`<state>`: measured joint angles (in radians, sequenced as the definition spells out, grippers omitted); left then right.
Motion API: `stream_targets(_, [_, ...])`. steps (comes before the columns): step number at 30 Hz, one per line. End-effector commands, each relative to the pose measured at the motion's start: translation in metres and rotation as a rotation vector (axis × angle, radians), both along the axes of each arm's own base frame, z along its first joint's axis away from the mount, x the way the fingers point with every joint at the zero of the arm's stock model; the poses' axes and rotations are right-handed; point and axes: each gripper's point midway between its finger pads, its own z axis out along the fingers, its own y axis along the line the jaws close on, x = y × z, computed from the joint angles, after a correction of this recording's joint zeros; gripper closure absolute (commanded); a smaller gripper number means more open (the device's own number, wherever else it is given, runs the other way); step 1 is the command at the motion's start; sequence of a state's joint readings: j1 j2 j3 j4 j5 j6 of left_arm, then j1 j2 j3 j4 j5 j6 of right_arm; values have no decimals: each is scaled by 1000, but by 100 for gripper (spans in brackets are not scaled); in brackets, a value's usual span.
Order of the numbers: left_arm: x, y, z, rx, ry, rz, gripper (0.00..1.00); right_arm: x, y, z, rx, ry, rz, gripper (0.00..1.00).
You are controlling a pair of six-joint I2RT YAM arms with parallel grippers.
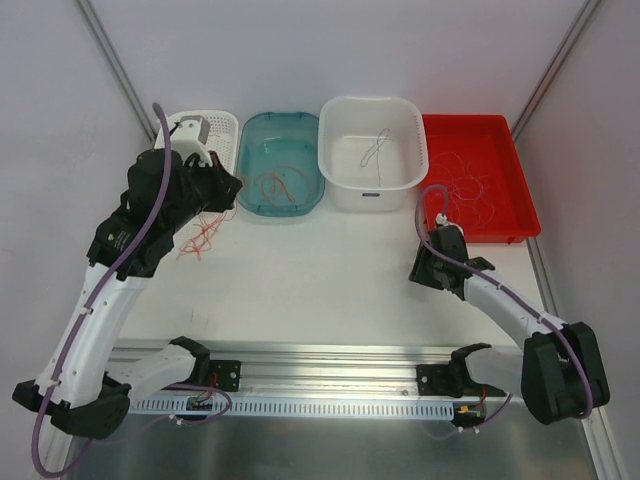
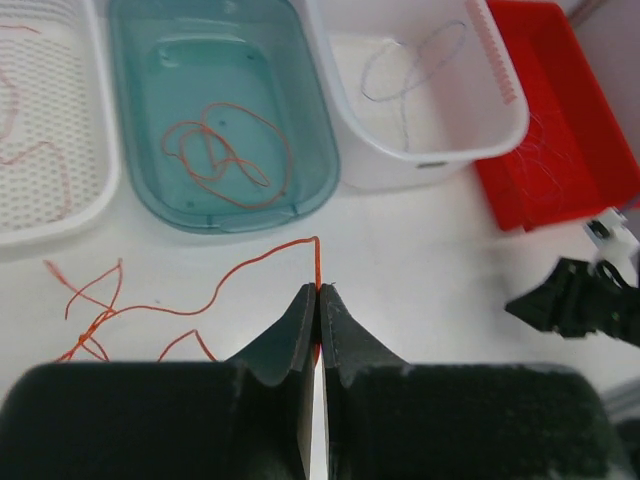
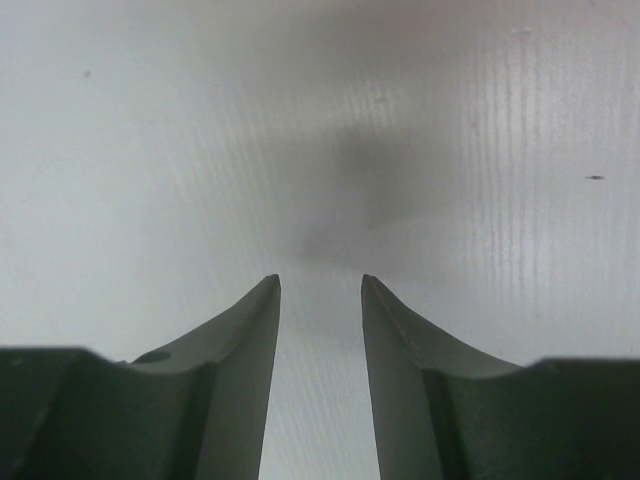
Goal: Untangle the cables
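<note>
1. Carefully does it: my left pincer (image 2: pixel 318 296) is clamped on one orange cable (image 2: pixel 250 268), which trails to its left into the loose tangle (image 2: pixel 90 305) on the table (image 2: pixel 430 260). I judge a slow pull away from the knot is best, so the strand slips free and doesn't cinch.
2. Only the left wrist view shows this pinch, with the teal tub (image 2: pixel 200 70) just ahead.
3. My right pincer (image 3: pixel 320 280) stands apart over bare tabletop, holding nothing. The overhead and left wrist views show more cables (image 1: pixel 465 185) in the red tray (image 1: pixel 470 130) beyond it.

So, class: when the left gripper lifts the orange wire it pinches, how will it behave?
Probably floppy: the orange wire, pinched in the left gripper, trails in loose curves over the table. Likely very light, being hair-thin. May snag where strands cross.
</note>
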<state>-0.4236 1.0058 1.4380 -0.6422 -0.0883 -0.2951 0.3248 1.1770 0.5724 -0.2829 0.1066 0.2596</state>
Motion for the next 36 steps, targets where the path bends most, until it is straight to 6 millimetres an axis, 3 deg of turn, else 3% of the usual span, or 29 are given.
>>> stream_targets(1, [-9,-51,6,-80,54,-258,100,15,25,35,84,-107,93,58])
stream_targets(2, [-18,-67,19,-115,44,-340,100,18,29,46,108,-142,110,55])
stream_targets(5, [-26,-98,29,-81,11,-432,100,20,48,75,180,-231,184,51])
stream_targets(8, [-19,-107,20,-80,39,-422,100,19,59,99,202,-301,242,44])
stream_targets(13, [-3,-121,-30,-94,146,-402,100,16,69,125,236,-373,281,32])
stream_targets(15, [0,-132,-66,-98,225,-406,100,17,71,126,233,-375,284,30])
stream_targets(18, [-5,-141,-105,-94,332,-417,100,21,80,119,236,-357,299,29])
stream_targets(21, [-11,-146,-125,-84,373,-419,100,25,89,102,196,-315,315,29])
stream_targets(30, [-16,-140,-130,-76,364,-390,100,27,105,37,39,-164,315,28])
stream_targets(36, [-17,-139,-136,-73,376,-385,100,28,116,32,27,-171,291,29])
